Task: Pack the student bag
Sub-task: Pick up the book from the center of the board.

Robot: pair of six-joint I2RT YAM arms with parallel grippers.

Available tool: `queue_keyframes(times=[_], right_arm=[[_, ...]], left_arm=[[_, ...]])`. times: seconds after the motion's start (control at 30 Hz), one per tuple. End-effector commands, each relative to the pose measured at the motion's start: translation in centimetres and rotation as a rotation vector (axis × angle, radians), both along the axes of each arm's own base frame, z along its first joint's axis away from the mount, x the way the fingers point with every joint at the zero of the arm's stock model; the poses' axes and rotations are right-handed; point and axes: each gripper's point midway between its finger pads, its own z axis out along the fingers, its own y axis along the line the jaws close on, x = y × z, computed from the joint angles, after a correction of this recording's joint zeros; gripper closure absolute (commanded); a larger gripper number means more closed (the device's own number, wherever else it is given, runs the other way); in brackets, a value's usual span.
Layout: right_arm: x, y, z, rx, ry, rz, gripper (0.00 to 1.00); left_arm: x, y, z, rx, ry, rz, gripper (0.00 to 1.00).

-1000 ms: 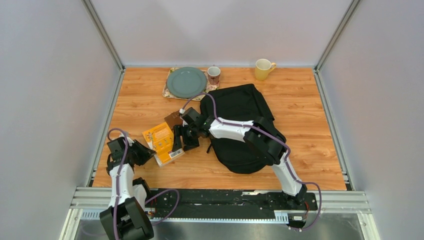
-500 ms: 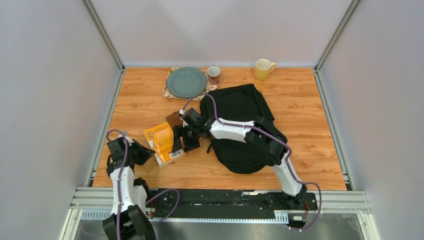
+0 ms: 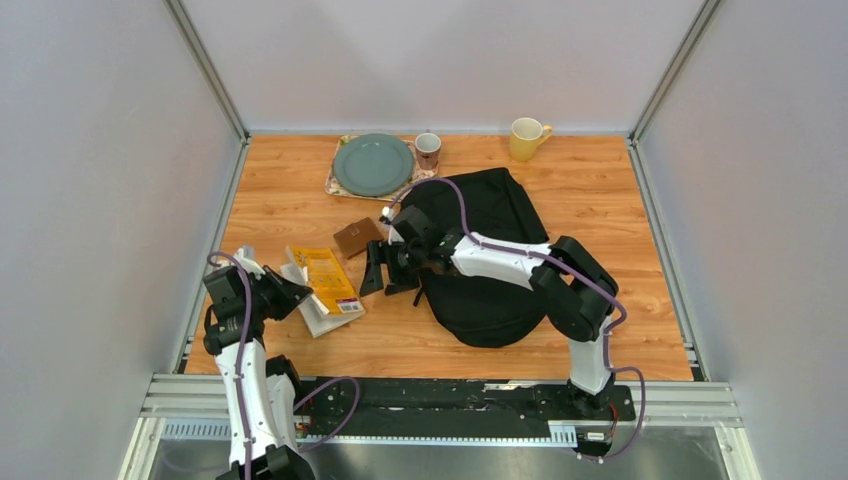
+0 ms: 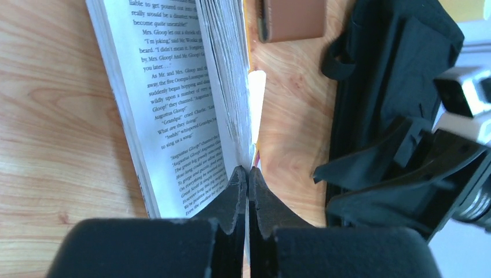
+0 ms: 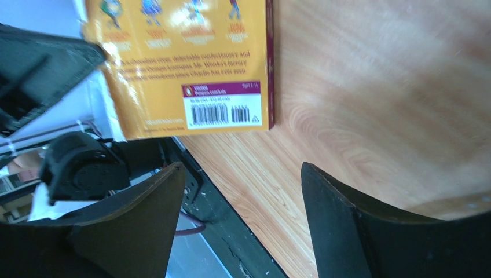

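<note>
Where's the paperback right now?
In the top view the orange paperback sits on the table's left side, left of the student bag and near the brown pouch, its edge pinched by the left gripper.

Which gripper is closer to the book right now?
Left. The left gripper is shut on the book's edge, with the pages splayed open. The right gripper stands open off the book's right side, beside the bag, not touching the book.
</note>
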Motion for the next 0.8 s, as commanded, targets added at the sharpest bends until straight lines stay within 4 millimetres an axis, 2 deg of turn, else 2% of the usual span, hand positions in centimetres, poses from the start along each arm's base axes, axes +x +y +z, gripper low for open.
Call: queue_keyframes(times=[0.0,0.1,0.2,0.4,0.43,0.57,0.6,0.67,0.7,0.73,0.77], right_arm=[[1.6,0.5,4.9,0.164,-0.067,0.015,0.24],[2.1,0.8,5.5,0.186,-0.063,0.022,0.23],[2.3,1.0,5.2,0.177,-0.057,0.021,0.24],[2.9,0.1,3.9,0.164,-0.022,-0.037,0.23],[3.3,0.2,4.7,0.203,-0.030,-0.041,0.23],[2.7,0.2,5.9,0.293,-0.018,-0.020,0.23],[2.5,0.3,6.4,0.322,-0.005,-0.011,0.23],[1.9,0.4,7.5,0.392,-0.012,0.022,0.23],[1.7,0.4,7.8,0.410,-0.010,0.027,0.23],[1.7,0.6,9.2,0.467,-0.037,0.033,0.23],[1.5,0.3,8.9,0.475,-0.029,0.029,0.23]], left_arm=[[0.4,-1.7,3.7,0.007,-0.150,-0.137,1.00],[0.6,-3.3,5.2,-0.027,-0.243,-0.229,1.00],[0.6,-4.7,7.4,-0.049,-0.334,-0.321,1.00],[0.5,-6.8,11.8,-0.053,-0.483,-0.476,1.00],[0.4,-7.2,12.6,-0.055,-0.532,-0.514,1.00],[0.0,-8.3,13.4,-0.140,-0.589,-0.565,1.00],[-0.1,-8.4,12.8,-0.158,-0.584,-0.566,1.00],[-0.2,-8.7,13.2,-0.180,-0.617,-0.582,1.00],[-0.4,-8.8,12.6,-0.199,-0.610,-0.582,1.00],[-0.5,-8.9,13.0,-0.189,-0.648,-0.599,1.00],[-0.6,-9.0,13.0,-0.220,-0.638,-0.592,1.00]])
